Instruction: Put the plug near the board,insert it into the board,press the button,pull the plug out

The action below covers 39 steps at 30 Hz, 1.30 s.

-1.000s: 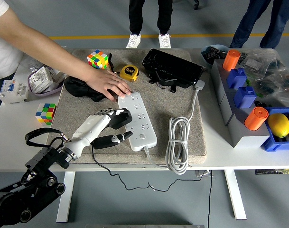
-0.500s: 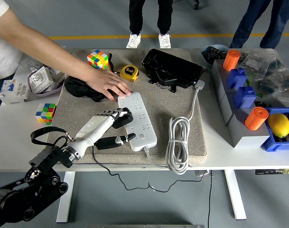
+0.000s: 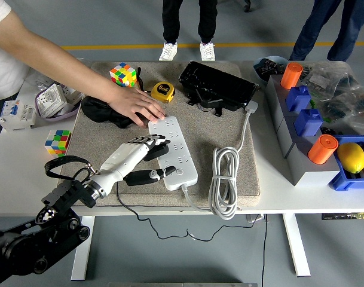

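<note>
A white power strip [image 3: 177, 148] lies on the grey mat [image 3: 217, 128], running from far left to near right. My left hand [image 3: 147, 160] reaches in from the lower left. Its fingers [image 3: 141, 143] are curled on a black plug [image 3: 154, 150] pressed against the strip's left side. The thumb [image 3: 150, 174] stretches out onto the strip's near end, close to its button [image 3: 179, 172]. A thin black cord [image 3: 129, 210] trails from the hand over the table's front edge. A person's hand [image 3: 135, 106] presses down on the strip's far end. My right hand is out of view.
The strip's coiled white cable [image 3: 225, 179] lies to its right. A black case [image 3: 217, 85], yellow tape measure [image 3: 162, 91], black pouch [image 3: 99, 109] and two puzzle cubes [image 3: 123, 74] [image 3: 57, 142] sit around. Grey bins [image 3: 298, 146] with orange cylinders, blue blocks and a lemon [image 3: 351, 157] stand right.
My left arm has shifted slightly right and forward. The hand with the plug sits closer over the strip, and the thumb now reaches onto the strip's near end. The person's hand has stayed put.
</note>
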Each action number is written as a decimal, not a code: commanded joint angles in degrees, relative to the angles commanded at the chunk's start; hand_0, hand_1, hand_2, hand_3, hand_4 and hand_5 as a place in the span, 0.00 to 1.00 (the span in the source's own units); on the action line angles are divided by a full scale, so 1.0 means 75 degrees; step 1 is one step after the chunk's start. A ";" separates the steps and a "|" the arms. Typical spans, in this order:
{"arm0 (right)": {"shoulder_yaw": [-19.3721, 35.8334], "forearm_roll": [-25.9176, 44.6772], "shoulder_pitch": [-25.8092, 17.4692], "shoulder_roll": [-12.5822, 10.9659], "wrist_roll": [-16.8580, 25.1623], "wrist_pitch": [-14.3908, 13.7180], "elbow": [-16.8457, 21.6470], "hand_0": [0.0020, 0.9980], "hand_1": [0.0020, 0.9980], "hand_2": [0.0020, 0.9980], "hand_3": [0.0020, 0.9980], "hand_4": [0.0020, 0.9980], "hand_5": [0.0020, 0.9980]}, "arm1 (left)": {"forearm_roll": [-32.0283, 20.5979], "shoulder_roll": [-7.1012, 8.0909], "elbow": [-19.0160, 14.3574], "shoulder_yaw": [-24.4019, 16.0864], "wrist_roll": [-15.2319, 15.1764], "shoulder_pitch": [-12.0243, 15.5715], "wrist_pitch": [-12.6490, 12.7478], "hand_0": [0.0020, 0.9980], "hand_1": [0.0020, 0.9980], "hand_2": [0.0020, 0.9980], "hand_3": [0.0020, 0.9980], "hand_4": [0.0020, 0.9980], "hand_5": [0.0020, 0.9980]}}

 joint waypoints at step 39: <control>-0.0006 0.0024 -0.0001 -0.0002 0.0046 -0.0001 -0.0008 0.61 0.61 0.57 0.54 0.71 0.24 | -0.0279 -0.0089 -0.0252 -0.0031 -0.0025 -0.0164 -0.0051 0.91 0.92 0.91 0.84 0.89 1.00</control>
